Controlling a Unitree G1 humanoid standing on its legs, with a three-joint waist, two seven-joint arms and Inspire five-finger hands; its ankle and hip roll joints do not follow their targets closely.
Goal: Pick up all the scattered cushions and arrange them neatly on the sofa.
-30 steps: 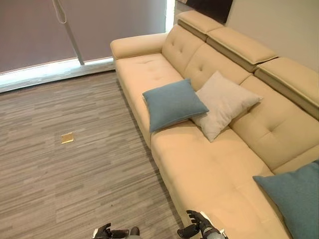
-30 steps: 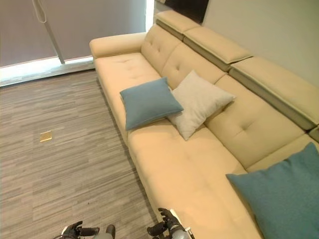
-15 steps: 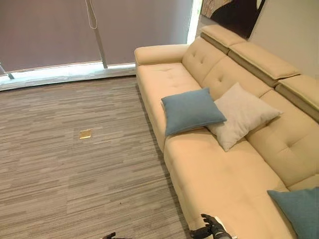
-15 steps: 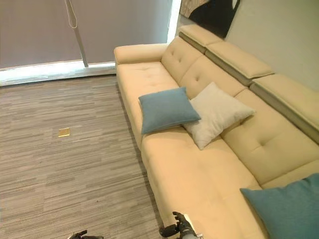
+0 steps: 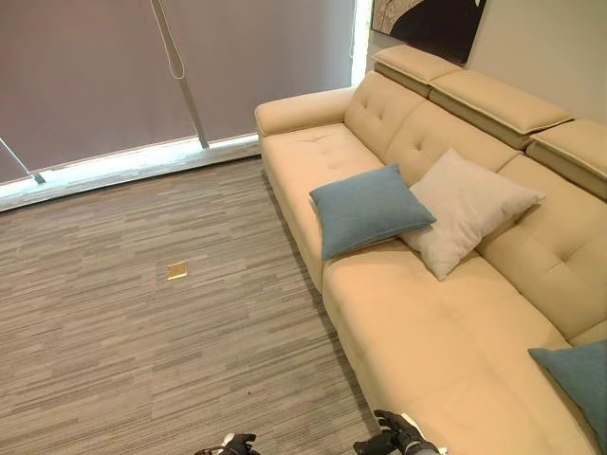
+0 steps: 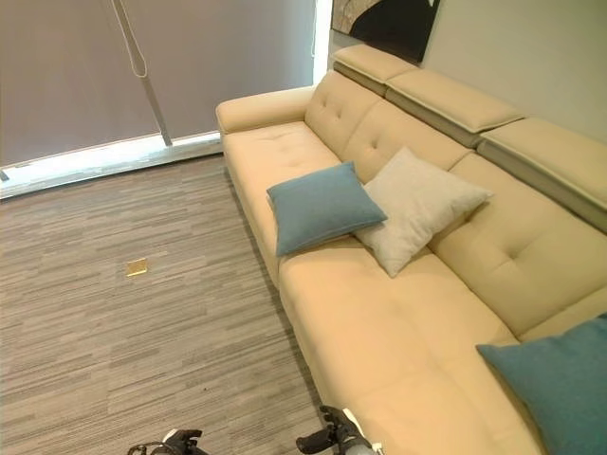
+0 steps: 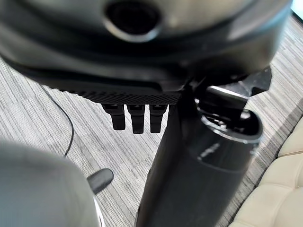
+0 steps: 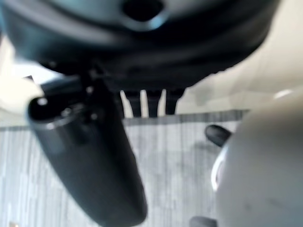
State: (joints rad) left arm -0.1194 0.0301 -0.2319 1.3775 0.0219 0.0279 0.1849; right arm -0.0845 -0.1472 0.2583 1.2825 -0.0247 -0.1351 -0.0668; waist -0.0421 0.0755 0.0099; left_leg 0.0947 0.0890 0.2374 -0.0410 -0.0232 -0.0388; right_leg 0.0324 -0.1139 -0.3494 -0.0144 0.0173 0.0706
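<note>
Setting: a living room or lounge, domestic in style. Evidence: a long cream sofa (image 5: 446, 313) with tufted seat and back and raised headrests runs along the right wall. Cushions lie on it: a blue one (image 5: 368, 209) overlapping a beige one (image 5: 467, 209). Grey striped wood-look floor (image 5: 142, 332) with a small brass floor plate (image 5: 176, 270). Far side: floor-length window with drawn roller blinds (image 5: 95, 76). Dark framed picture (image 5: 427, 14) above the sofa.
</note>
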